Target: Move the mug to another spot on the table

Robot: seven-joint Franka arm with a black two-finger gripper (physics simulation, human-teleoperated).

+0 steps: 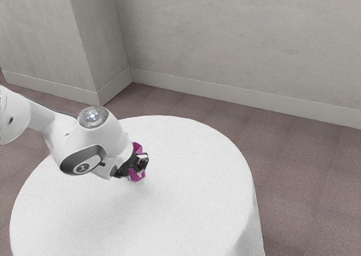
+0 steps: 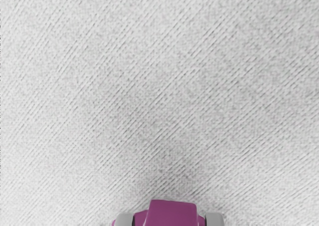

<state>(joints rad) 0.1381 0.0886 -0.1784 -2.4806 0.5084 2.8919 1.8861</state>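
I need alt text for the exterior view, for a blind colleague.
A white robot arm reaches in from the exterior view's left, its end effector closed on a magenta mug over a round table draped in white cloth. Brown floor and pale grey walls lie behind.

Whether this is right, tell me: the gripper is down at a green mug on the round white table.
Wrong colour: the mug is magenta, not green, as the exterior view shows. The gripper is down at it on the round white table.
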